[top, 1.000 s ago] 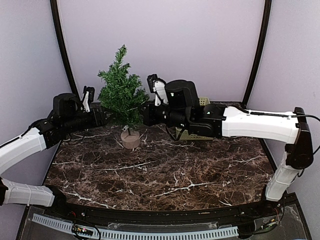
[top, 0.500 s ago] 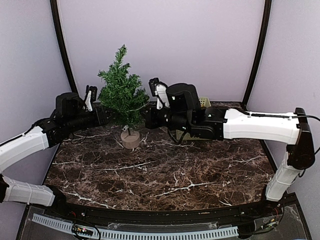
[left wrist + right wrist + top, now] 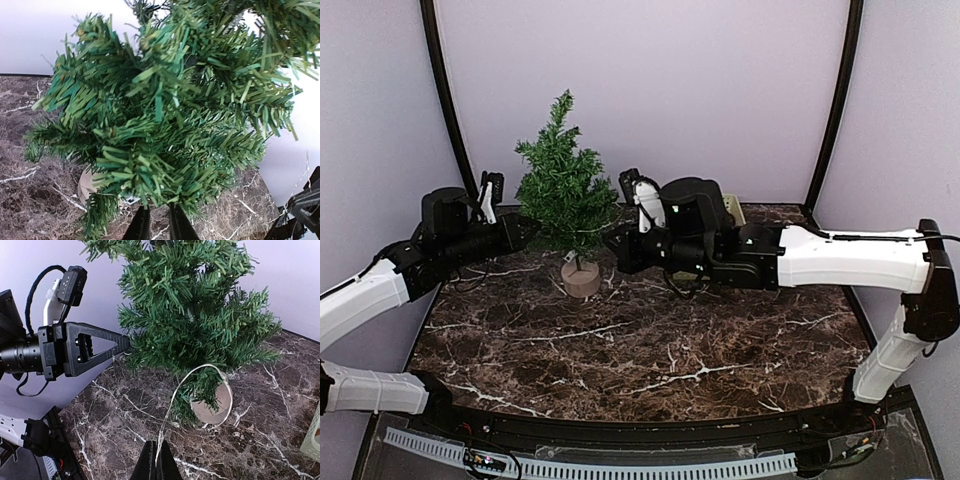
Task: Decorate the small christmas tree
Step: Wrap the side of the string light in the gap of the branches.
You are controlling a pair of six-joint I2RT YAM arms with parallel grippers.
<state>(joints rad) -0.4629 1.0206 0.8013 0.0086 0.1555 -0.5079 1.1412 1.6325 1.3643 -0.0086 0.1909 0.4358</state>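
From above, we see the small christmas tree (image 3: 563, 185) standing upright on its round tan base (image 3: 581, 279) at the back left of the dark marbled desk (image 3: 650, 350). The left gripper (image 3: 525, 232) reaches into its lower branches from the left. The right gripper (image 3: 613, 245) sits just beside the foliage on the other side.

In the left wrist view, needles fill the frame. The dark fingers (image 3: 142, 227) stand close together with only a narrow gap, and their tips are lost in the greenery. We cannot tell whether those jaws pinch anything.

In the right wrist view, the jaws are pressed together on a thin wire (image 3: 200, 369). It rises from them, loops in front of the lowest branches and curves down past the base. The left gripper's pointed tip touches the foliage on the far side of the tree.
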